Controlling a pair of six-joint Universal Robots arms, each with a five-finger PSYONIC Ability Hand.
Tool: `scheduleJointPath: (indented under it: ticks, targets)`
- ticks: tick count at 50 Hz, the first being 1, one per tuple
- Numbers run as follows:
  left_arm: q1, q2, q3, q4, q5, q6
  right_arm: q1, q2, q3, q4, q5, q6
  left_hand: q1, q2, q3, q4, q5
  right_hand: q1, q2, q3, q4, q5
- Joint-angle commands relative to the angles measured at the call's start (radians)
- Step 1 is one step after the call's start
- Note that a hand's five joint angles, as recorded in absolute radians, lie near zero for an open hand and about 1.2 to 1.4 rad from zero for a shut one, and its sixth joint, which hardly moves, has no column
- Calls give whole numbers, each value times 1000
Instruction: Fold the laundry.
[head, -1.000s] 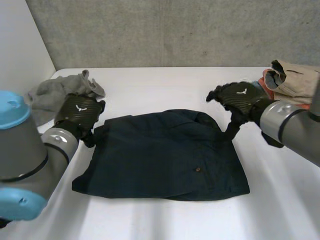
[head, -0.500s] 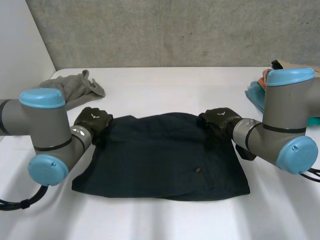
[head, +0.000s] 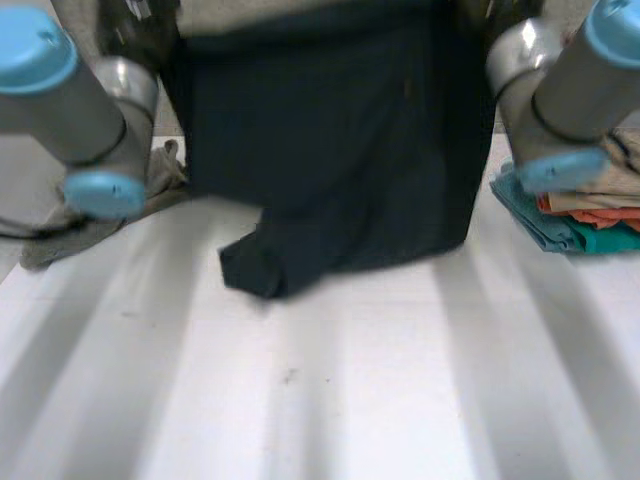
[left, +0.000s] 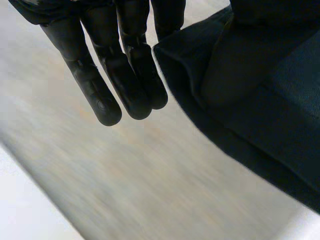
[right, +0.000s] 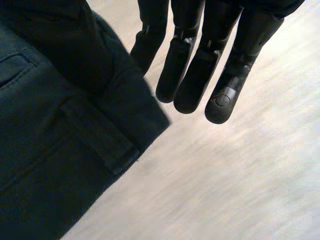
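Shorts now aloft between hands

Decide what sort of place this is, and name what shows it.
Probably a robot test bench for laundry folding: a dark garment hangs over a white table, with a stack of folded clothes and a grey cloth.

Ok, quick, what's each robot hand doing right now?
Left robot hand: fingers straight, pinching a top corner of the dark navy cloth shorts.
Right robot hand: same, pinching the other top corner.
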Motion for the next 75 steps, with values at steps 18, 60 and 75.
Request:
scheduleJointPath:
  ticks: [18, 60, 75]
  targets:
    - [-61, 163, -502, 389, -14, -1, -1, -140, 445, -133, 14, 25, 249, 200, 207, 198, 258, 424, 219, 215, 207, 239]
    - [-218, 766, -1467, -480, -25, 290, -76, -697, 1388, 827, -142, -559, 249, 200, 207, 198, 258, 424, 219, 215, 207, 239]
    - [-190, 634, -1193, -130, -31, 455, -140, -619, 1242, 634, -238, -422, 249, 200, 207, 198, 258, 424, 219, 215, 207, 239]
